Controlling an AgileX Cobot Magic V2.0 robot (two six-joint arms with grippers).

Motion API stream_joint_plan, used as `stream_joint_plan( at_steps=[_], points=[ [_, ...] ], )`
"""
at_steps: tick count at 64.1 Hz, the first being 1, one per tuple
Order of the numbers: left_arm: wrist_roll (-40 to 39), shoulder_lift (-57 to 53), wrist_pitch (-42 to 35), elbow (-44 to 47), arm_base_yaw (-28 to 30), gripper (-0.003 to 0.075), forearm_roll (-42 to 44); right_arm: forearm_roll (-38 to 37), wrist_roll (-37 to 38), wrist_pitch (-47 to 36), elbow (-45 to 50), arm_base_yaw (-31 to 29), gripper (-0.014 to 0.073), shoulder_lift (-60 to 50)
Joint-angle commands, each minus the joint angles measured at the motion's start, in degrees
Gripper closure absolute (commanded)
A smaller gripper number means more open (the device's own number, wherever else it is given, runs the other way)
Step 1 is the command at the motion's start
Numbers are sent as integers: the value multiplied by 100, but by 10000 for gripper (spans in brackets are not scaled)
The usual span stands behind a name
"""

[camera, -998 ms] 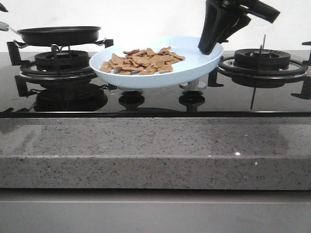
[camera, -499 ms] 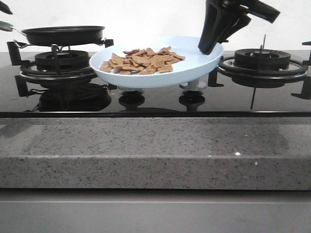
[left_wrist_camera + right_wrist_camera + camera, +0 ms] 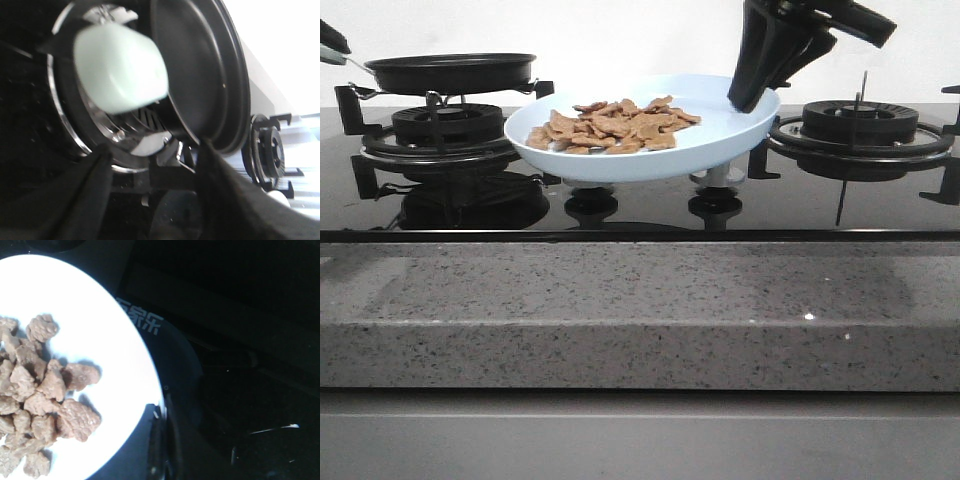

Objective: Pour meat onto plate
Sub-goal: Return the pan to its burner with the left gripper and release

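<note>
The pale-blue plate (image 3: pixel 720 135) hangs tilted over the middle of the stove, between the two burners. A heap of light-brown meat (image 3: pixel 613 125) lies on it. My right gripper (image 3: pixel 746 98) is shut on the plate's right rim. In the right wrist view the plate (image 3: pixel 105 335) and meat (image 3: pixel 47 390) fill one side, and my right gripper (image 3: pixel 162 440) pinches the rim. The black frying pan (image 3: pixel 450 72) sits on the left burner. My left gripper (image 3: pixel 328 35) is at its handle end. In the left wrist view my left gripper (image 3: pixel 155 200) is open, with the pale-green handle (image 3: pixel 120 70) beyond its fingers.
The left burner grate (image 3: pixel 440 130) carries the pan and the right burner (image 3: pixel 860 125) is bare. Two stove knobs (image 3: pixel 715 180) stand under the plate. The black glass hob ends at a grey speckled counter edge (image 3: pixel 640 310) in front.
The pan has shifted slightly to the right and now lies level on the left burner. My left gripper has dropped a little at the frame's corner. The plate and right gripper have not moved.
</note>
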Motion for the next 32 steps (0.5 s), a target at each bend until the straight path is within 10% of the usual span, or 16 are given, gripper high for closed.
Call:
stream_joint_plan(
  at_steps=[1,15,32],
  points=[
    [-60,-310,277,-178,14,459,-312,179,-61,-150,-150,4,654,-346],
    [-60,-310,476,-178,14,706,-312,179,-61,-150,-150,4,654,-346],
    [-37,-574,447,-168,4,731,-141,179,-61,-150,-150,4,654,-346]
  ],
)
